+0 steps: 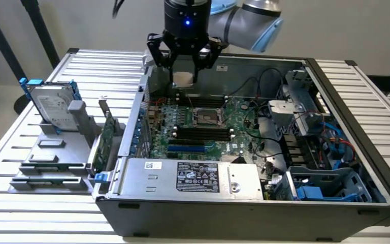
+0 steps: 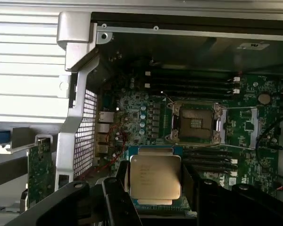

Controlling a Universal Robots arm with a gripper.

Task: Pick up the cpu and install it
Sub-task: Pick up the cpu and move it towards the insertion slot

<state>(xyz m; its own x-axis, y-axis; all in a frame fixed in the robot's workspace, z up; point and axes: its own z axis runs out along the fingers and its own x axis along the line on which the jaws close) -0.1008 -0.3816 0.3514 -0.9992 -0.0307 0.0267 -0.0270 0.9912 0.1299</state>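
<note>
My gripper (image 1: 183, 76) hangs over the back left of the open computer case (image 1: 357, 203), shut on the cpu (image 1: 183, 79). In the wrist view the cpu (image 2: 155, 176) is a square chip with a silver metal top, level between the two black fingers (image 2: 120, 181). The open motherboard socket (image 1: 206, 117) lies lower and nearer the case's middle; in the wrist view the socket (image 2: 195, 123) sits apart from the chip, its frame lifted and its contact field bare.
A hard drive with blue brackets (image 1: 51, 107) stands in a grey rack on the table at the exterior view's left. An expansion card (image 1: 103, 140) stands beside the case wall. Memory slots (image 1: 198, 133), cables (image 1: 269, 96) and the power supply (image 1: 188, 178) surround the socket.
</note>
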